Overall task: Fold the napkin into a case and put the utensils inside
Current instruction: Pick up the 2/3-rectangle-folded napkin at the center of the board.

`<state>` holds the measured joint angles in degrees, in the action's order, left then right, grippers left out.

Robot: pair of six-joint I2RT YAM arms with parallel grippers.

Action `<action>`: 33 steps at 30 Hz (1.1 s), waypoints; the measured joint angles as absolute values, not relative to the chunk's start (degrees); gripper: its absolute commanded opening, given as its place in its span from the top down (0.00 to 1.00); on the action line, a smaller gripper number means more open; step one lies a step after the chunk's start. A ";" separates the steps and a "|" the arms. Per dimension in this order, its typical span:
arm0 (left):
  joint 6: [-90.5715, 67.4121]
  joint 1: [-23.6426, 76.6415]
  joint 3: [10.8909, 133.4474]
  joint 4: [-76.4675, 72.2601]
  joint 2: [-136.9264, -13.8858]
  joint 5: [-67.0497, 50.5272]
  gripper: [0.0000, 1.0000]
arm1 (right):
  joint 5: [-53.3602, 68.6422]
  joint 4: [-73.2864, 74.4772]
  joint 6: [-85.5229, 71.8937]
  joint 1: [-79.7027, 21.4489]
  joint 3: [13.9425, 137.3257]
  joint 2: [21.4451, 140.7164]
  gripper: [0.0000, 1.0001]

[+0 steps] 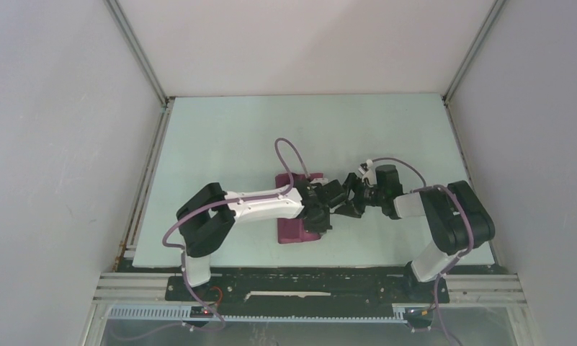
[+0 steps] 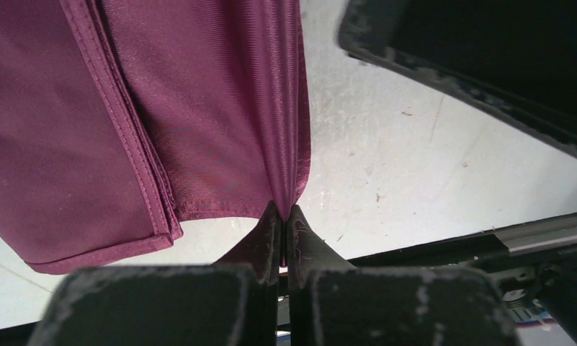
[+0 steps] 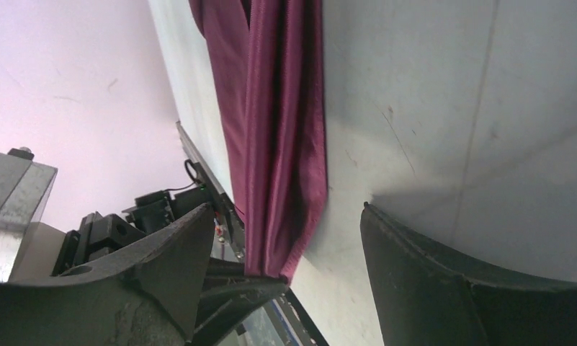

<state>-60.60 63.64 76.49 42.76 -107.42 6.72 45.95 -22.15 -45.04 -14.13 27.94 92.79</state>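
Observation:
The maroon napkin (image 1: 294, 232) lies folded lengthwise on the table, mostly under my left arm. My left gripper (image 1: 333, 204) is shut on its right-hand edge. In the left wrist view the fingers (image 2: 284, 216) pinch a raised fold of the cloth (image 2: 127, 130), pulling it up off the table. My right gripper (image 1: 349, 196) is open right beside it. In the right wrist view the lifted cloth (image 3: 278, 144) hangs between its spread fingers (image 3: 287, 207) without touching them. The orange utensils are out of view.
The pale table (image 1: 271, 137) is walled by white panels at the back and both sides. A metal frame rail (image 1: 307, 277) runs along the near edge. One black finger of the right gripper (image 2: 487, 43) sits close above the left one.

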 measured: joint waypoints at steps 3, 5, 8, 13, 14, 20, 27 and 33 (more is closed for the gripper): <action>-60.60 63.40 75.94 40.95 -107.00 6.07 1.00 | 46.68 -27.03 -47.97 -15.22 28.60 95.74 0.17; -60.60 63.40 75.72 40.42 -106.85 5.67 1.00 | 46.52 -29.74 -49.32 -16.21 29.23 97.43 0.18; -60.60 63.40 75.70 39.70 -106.83 5.28 1.00 | 46.54 -33.47 -51.51 -17.26 30.22 100.09 0.18; -60.58 63.37 75.68 39.07 -106.80 4.67 1.00 | 46.33 -36.21 -52.93 -17.52 30.94 101.97 0.17; -60.58 63.31 75.64 38.94 -106.72 4.45 1.00 | 46.35 -36.25 -52.95 -17.52 31.14 102.15 0.17; -60.55 62.94 73.54 38.46 -104.07 4.08 1.00 | 46.54 -37.10 -53.04 -17.69 32.91 104.03 0.18; -60.47 62.33 72.86 38.02 -102.85 3.42 1.00 | 46.22 -36.82 -52.90 -17.43 33.08 104.33 0.33; -60.38 62.13 72.86 37.74 -102.85 2.55 1.00 | 44.25 -36.97 -53.04 -17.30 33.06 104.81 0.57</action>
<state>-60.38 62.13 72.86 37.74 -102.85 2.55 44.25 -36.97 -53.04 -17.30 33.06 104.81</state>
